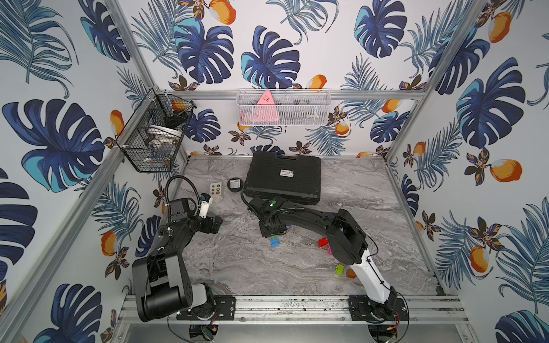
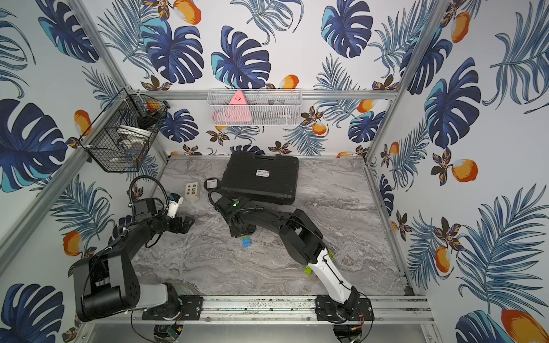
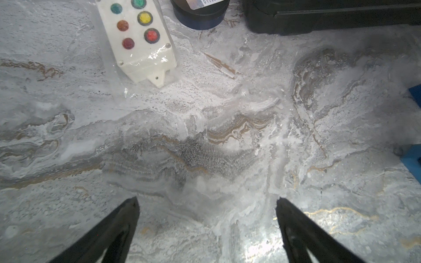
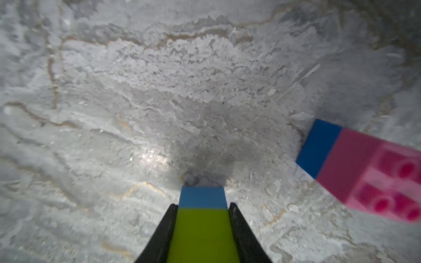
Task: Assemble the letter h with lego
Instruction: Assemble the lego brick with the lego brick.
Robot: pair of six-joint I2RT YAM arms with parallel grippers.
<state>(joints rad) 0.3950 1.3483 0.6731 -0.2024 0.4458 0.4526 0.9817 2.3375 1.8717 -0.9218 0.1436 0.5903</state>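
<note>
Lego stack [image 4: 202, 225] — two lime green bricks joined to one blue — is clamped between the fingers of the right gripper [image 4: 202, 205]. The jaws are narrowed onto its sides and the blue end points at the table [image 4: 136, 91]; touching or not, can't tell. In a top view the same stack [image 1: 274, 240] pokes out below the gripper, mid-table, in front of the black case [image 1: 283, 176].

The right arm [image 1: 312, 218] stretches from its base at the near right rail, elbow bent, forearm reaching inward and left, wrist tipped down. The left arm [image 1: 166, 252] is folded up at the near left. The left gripper [image 3: 207, 200] is spread wide with nothing in it, hanging over bare table near the button box [image 3: 136, 38].

Counts:
- **Second stack:** the pink-and-blue stack [image 4: 355, 168], one pink brick and one blue, rests on the table just beside the held one.
- **Loose bricks by the right arm's elbow and white link:** one red brick [image 1: 322, 242], one pink brick [image 1: 329, 251], one lime green brick [image 1: 338, 269], one orange brick [image 1: 352, 273] — the arm hides part of that group.
- **Other things on the table:** one button box with six buttons, one black case, one round black puck [image 1: 234, 184].
- **On the walls:** two baskets, a black wire basket [image 1: 148, 142] and a white mesh basket [image 1: 283, 108].
</note>
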